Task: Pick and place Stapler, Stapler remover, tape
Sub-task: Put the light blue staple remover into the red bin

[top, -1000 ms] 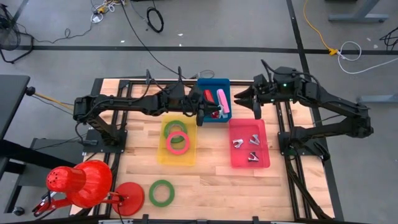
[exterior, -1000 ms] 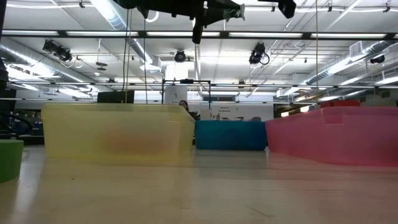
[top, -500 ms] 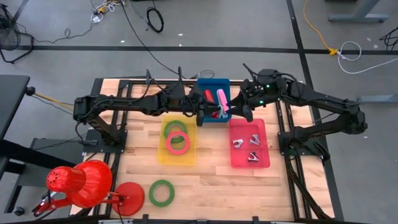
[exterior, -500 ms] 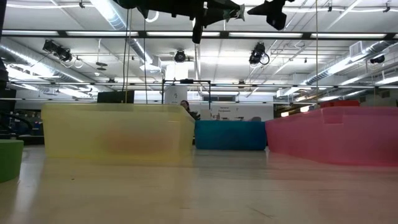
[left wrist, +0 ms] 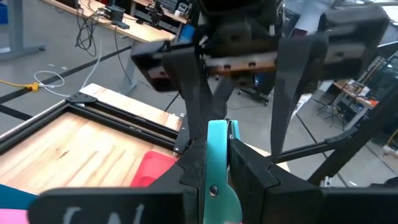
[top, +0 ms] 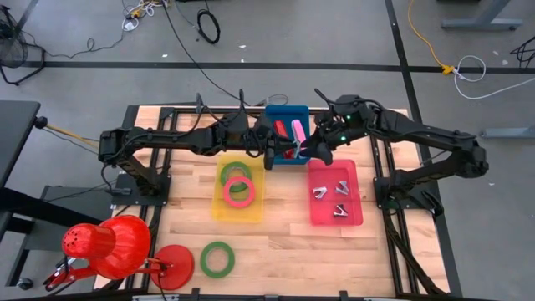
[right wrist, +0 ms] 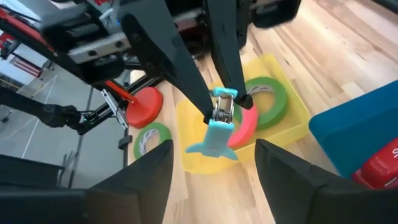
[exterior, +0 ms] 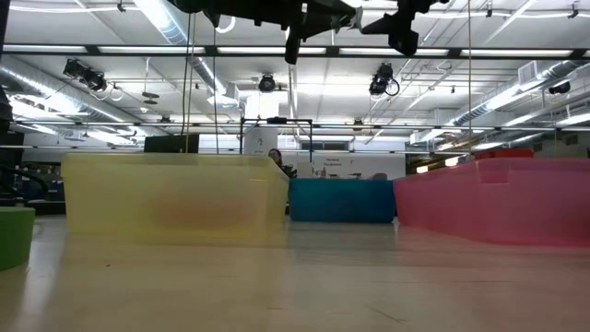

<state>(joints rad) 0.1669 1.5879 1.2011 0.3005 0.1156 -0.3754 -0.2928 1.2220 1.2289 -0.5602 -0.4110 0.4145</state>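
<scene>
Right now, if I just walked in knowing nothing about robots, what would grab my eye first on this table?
Probably the two dark arms meeting above the blue bin at the table's far edge. The left gripper pinches a small teal staple remover in mid-air, while the right gripper faces it with fingers spread. Below sit a yellow bin with green and pink tape rings and a pink bin with more removers.

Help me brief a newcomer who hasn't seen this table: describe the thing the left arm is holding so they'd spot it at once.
Find the blue bin at the table's far middle. Over its front part the left pincer is shut on a small teal staple remover, hanging in the air. The other staple removers are silvery and lie in the pink tray.
</scene>
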